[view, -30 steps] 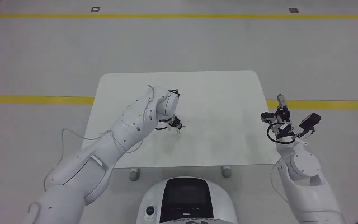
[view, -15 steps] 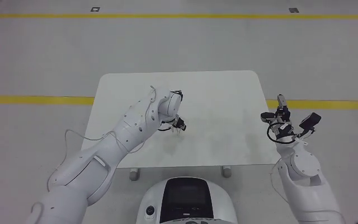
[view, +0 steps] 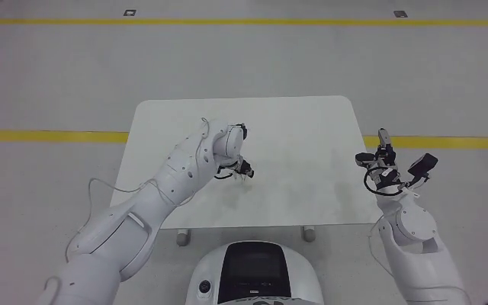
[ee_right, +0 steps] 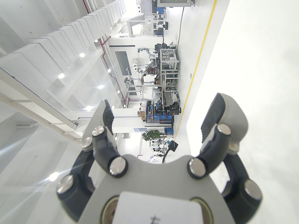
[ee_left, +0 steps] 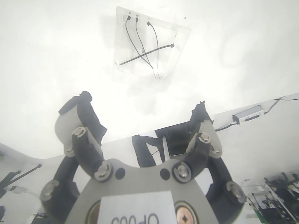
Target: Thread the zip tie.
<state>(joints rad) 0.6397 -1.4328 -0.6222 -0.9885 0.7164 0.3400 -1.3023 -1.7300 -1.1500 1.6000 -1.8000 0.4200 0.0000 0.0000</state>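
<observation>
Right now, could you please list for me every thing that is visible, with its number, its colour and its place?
table: one, white, in front of the robot.
tray: one, clear, flat on the table.
zip ties: four, black, lying crossed over each other inside the tray.
floor lines: two, yellow, one beyond the table, one running behind it.
box: one, grey, on the floor past the table edge, with cables attached.
left gripper: one, grey and black, jaws open, over the table, short of the tray.
right gripper: one, grey and black, jaws open, off the table's right side.
</observation>
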